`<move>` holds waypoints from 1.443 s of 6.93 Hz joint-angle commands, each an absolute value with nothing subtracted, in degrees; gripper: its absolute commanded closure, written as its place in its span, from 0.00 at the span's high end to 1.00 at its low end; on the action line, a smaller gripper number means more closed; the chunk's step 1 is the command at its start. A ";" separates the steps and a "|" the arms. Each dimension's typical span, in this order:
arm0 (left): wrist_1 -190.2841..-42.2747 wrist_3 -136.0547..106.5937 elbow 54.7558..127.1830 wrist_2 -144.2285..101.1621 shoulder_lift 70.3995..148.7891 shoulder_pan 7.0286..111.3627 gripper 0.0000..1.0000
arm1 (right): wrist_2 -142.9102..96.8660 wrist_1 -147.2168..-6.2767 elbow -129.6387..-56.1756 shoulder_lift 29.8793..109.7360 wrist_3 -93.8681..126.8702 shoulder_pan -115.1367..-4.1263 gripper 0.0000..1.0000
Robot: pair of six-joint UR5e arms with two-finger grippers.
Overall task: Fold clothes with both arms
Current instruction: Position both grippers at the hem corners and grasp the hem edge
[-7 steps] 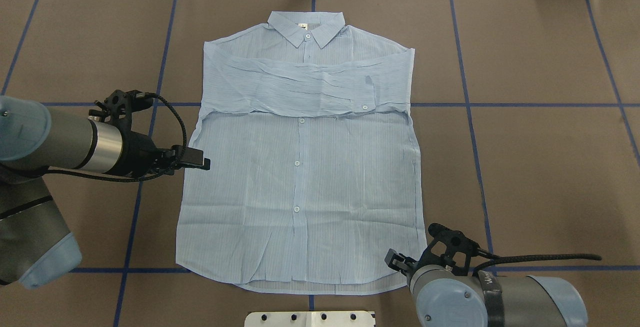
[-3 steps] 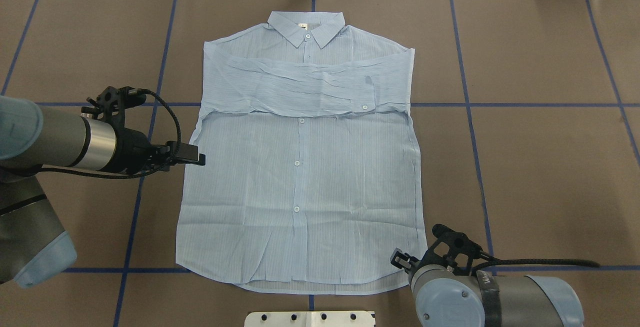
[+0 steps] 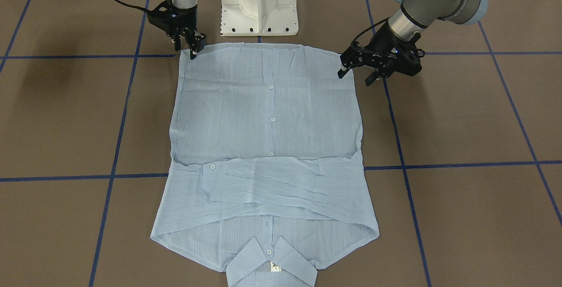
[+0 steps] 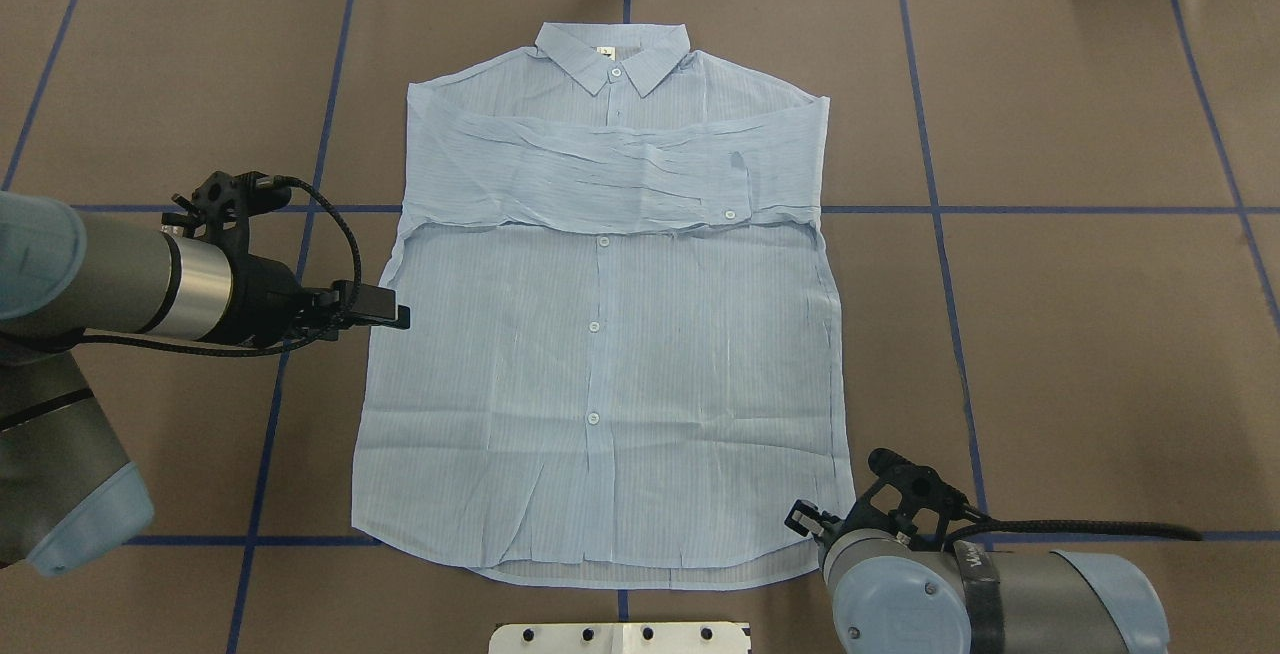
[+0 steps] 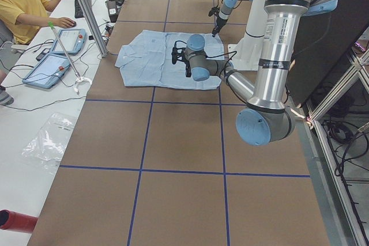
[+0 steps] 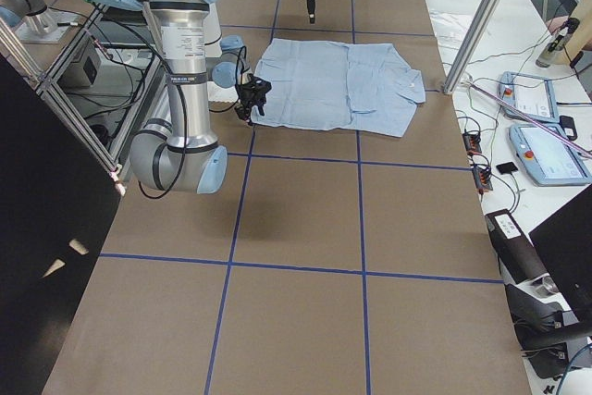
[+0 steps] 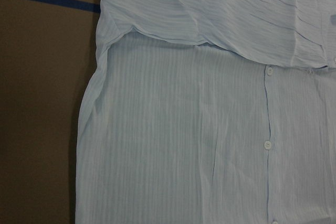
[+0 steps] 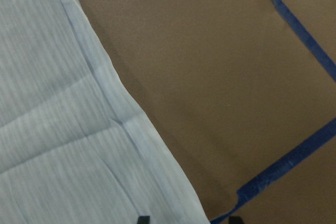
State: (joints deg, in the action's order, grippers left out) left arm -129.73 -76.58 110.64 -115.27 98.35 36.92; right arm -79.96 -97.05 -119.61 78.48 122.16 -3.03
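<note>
Left gripper (image 3: pixel 354 79): seemingly parted, empty, at nine o'clock of shirt (image 4: pixel 600 354), seen overhead. Right gripper (image 3: pixel 196 46): parted, empty, at its five o'clock hem corner. Lies flat on table (image 4: pixel 1050 334), sleeves (image 4: pixel 600 169) crossed.

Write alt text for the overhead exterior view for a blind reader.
A light blue striped button-up shirt lies flat on a brown table, collar far from the robot, sleeves folded across the chest. The left gripper is at one side edge, the right gripper at a hem corner.
</note>
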 commanded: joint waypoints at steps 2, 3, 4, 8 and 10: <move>-129.64 -76.55 110.48 -115.14 98.44 36.91 0.99 | -79.89 -97.12 -119.88 78.49 122.26 -3.08 0.00; -129.55 -76.73 110.74 -115.14 98.35 36.91 0.99 | -79.89 -97.12 -119.97 78.49 122.26 -3.08 0.00; -129.20 -76.73 111.53 -112.79 97.91 36.91 1.00 | -80.07 -97.12 -120.32 78.49 122.26 -3.16 0.00; -128.15 -89.09 117.24 -100.07 87.21 24.31 0.99 | -80.59 -97.21 -123.22 79.45 122.17 -3.34 0.00; -117.56 -96.30 119.87 -95.73 89.63 16.38 0.98 | -80.68 -97.21 -123.40 79.54 122.17 -3.34 0.00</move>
